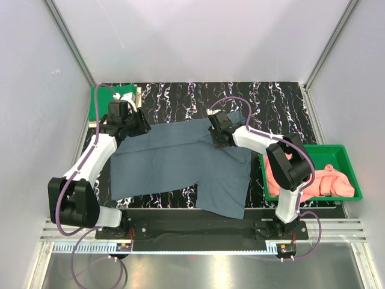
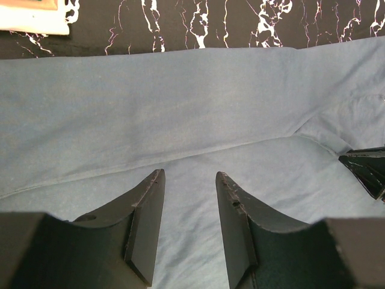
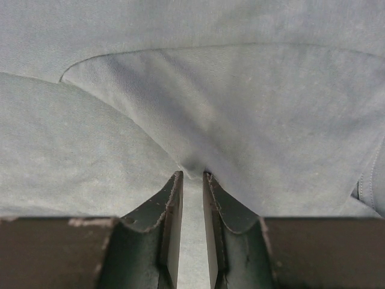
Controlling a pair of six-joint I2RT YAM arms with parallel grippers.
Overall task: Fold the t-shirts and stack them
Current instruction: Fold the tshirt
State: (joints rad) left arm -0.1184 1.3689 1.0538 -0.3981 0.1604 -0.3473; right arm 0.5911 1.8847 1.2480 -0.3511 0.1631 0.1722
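Claw on left arm (image 2: 189, 173): jaws about half open, nothing between them, well above blue-grey shirt (image 1: 180, 165). The tips don't touch the cloth. Shirt lies spread out under and ahead of both claws on black marbled table (image 1: 264, 96).

Right claw (image 3: 192, 174): jaws only a narrow slit apart, tips right at a raised pucker of the same shirt. Can't tell if the cloth is pinched or only touched.

Overhead view hides both claws' tips under their own wrists. Right wrist view is all cloth, no table or shirt edge.

Off to the left of left claw are green cloth (image 1: 95, 107) and pale cloth (image 1: 129, 95), partly covered by the arm and hard to make out. Left wrist view catches just a pale corner, cut off, plus one black tip of right claw at its right edge.

Only the overhead view shows pink shirts (image 1: 325, 180) heaped in green tray (image 1: 348, 158), well right of right claw and partly behind that arm.
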